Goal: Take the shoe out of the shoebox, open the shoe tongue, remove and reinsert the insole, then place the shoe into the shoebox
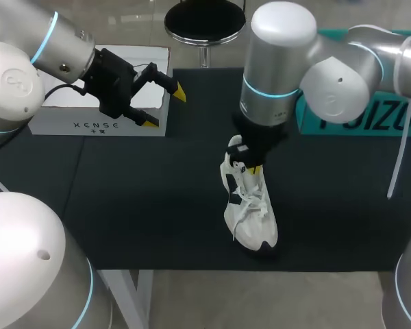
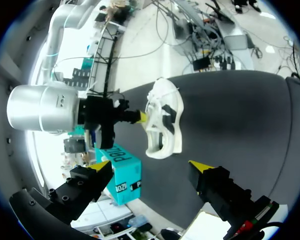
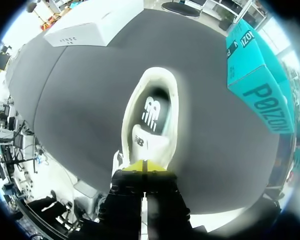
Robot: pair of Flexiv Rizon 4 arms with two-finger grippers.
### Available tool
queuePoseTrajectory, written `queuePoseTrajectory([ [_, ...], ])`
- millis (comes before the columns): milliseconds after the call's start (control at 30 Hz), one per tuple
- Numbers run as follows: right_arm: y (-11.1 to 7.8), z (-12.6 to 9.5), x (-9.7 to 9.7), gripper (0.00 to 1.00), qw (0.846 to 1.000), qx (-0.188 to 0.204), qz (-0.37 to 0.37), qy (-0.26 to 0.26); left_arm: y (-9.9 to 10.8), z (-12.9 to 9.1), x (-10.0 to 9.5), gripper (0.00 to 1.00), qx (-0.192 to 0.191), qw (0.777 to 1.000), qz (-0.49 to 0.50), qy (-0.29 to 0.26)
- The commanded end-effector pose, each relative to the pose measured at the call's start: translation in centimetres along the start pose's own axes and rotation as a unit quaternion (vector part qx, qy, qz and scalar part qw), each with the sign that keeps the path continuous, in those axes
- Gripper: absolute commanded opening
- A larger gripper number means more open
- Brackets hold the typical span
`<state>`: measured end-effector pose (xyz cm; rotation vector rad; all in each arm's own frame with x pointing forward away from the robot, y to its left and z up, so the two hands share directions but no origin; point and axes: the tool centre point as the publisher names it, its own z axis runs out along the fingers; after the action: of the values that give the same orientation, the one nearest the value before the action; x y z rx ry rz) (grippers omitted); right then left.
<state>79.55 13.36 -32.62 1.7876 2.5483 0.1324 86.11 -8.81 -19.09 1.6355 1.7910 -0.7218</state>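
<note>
Left end effector [image 1: 164,107] is being held released, its yellow tips apart, hovering above the counter [image 1: 137,205] just beside the white box [image 1: 96,123] at the counter's left rear. Nothing is being gripped by it.

At the middle, the shoe [image 1: 250,212] is being found outside any box, standing on the counter with its toe toward the robot and its laces loose. The first step, taking the shoe out, is therefore being judged complete.

Above the shoe, the right end effector [image 1: 250,166] is being held clenched on the shoe's upper edge at the opening. In the right wrist view this appears to be the tongue, though that is not being taken as certain. In the same view the insole [image 3: 152,112] is being seen lying inside the shoe. Opening the tongue is being judged the step in hand.

At the right rear, a teal box [image 1: 397,120] is being noted. Which box is serving as the shoebox cannot be told.

Removal and reinsertion of the insole, and the return of the shoe to the box, are being recorded as outstanding.
</note>
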Motion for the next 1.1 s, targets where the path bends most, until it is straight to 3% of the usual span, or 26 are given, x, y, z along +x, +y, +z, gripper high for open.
queuePoseTrajectory([
  [33,0.7,0.9,-0.2,0.0,1.0,0.001,-0.002,0.007,0.0,0.0,0.0,1.0,-0.001,1.0,0.0,0.001],
  [400,2.6,2.8,-0.1,0.0,1.0,0.004,-0.015,0.021,0.0,0.0,0.0,1.0,-0.001,1.0,0.0,0.001],
  [600,3.1,0.7,-0.5,0.0,0.999,-0.018,-0.035,0.022,0.0,0.0,0.0,1.0,-0.001,1.0,0.0,0.001],
  [667,3.4,-0.1,-0.8,0.0,0.994,-0.05,-0.077,0.061,0.0,0.0,0.0,1.0,-0.001,1.0,0.0,0.001],
  [767,4.2,-1.3,-0.7,0.0,0.971,-0.071,-0.171,0.151,0.0,0.0,0.0,1.0,-0.001,1.0,0.0,0.001],
  [833,4.7,-1.5,-0.7,0.0,0.94,-0.059,-0.248,0.227,0.0,0.0,0.0,1.0,-0.001,1.0,0.0,0.001],
  [933,4.6,-2.1,-0.8,0.0,0.901,-0.031,-0.319,0.292,0.0,0.0,0.0,1.0,-0.001,1.0,0.0,0.001],
  [1033,4.4,-3.5,-0.1,0.0,0.86,0.011,-0.395,0.322,0.0,0.0,0.0,1.0,-0.001,1.0,0.0,0.001],
  [1100,4.3,-4.0,0.2,0.0,0.833,0.069,-0.44,0.329,0.0,0.0,0.0,1.0,-0.001,1.0,0.0,0.001],
])
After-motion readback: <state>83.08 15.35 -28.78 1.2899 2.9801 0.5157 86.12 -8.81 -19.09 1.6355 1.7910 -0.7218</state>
